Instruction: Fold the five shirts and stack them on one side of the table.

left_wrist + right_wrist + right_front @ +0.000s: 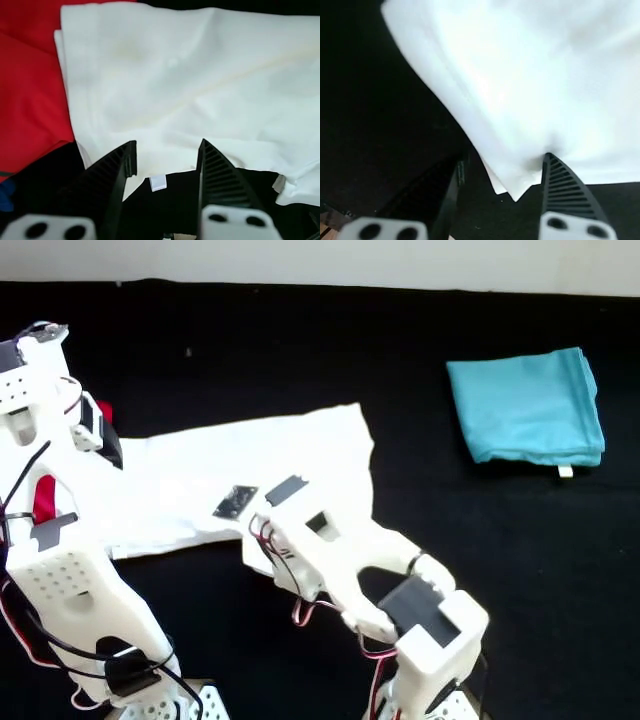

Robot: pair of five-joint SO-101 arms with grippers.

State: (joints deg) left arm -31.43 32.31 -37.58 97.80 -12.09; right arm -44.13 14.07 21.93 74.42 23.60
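Observation:
A white shirt lies spread flat on the black table, left of the middle. My left gripper hangs over its left end. In the left wrist view that gripper is open, with the white shirt edge and a small label between its black fingers. My right gripper is at the shirt's near edge. In the right wrist view it is open around a corner of the white shirt. A folded teal shirt rests at the far right.
A red shirt lies beside and partly under the white one at the left, under the left arm. A bit of blue cloth shows near it. Bare black table stretches behind the white shirt and between it and the teal one.

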